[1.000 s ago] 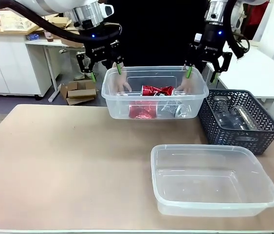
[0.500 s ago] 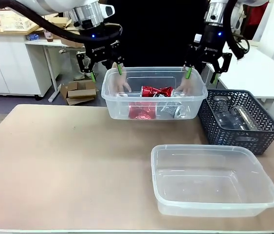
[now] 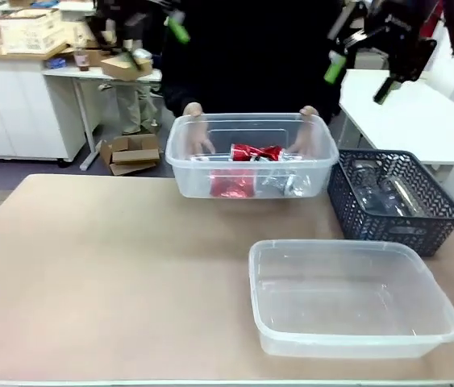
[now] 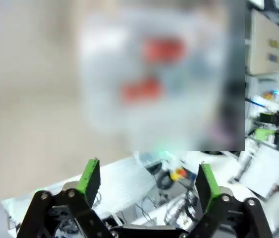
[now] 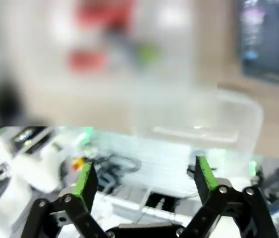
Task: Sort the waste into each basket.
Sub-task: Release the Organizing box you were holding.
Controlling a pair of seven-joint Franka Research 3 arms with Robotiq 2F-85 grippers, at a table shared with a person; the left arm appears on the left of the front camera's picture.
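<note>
1. The red and silver cans (image 3: pixel 252 151) lie dented on their sides in the far clear tub (image 3: pixel 202 173), at the table's far edge. The topmost red one has its long axis running left to right across the table.
2. The clear bottles (image 3: pixel 384 192) lie in the dark lattice basket (image 3: pixel 420 226), just beside that tub on its right.
3. The near clear tub (image 3: pixel 356 343) stands empty at the front right, apart from the far one.
4. The person's hands (image 3: pixel 197 135) hold the far tub at its two short ends. We cannot tell whether it rests on the table (image 3: pixel 89 266) or is lifted a little.
5. The cans lie below and between our two claws. The left gripper (image 4: pixel 146 173) hangs high at the far left, and the right gripper (image 5: pixel 141 171) hangs high at the far right, above the basket. Both are spread wide with nothing between the green pads, and both are smeared in the front view.
6. We judge the right arm nearer the bottles and silver cans, and the left nearer the red cans. Any reach must come straight down between the person's hands, with the fingers set across a can's long axis.
7. The cans are thin, glossy, crumpled metal, likely to slip or crush. The tubs are smooth and see-through, with rounded corners and flared rims. The basket is a stiff open lattice.
</note>
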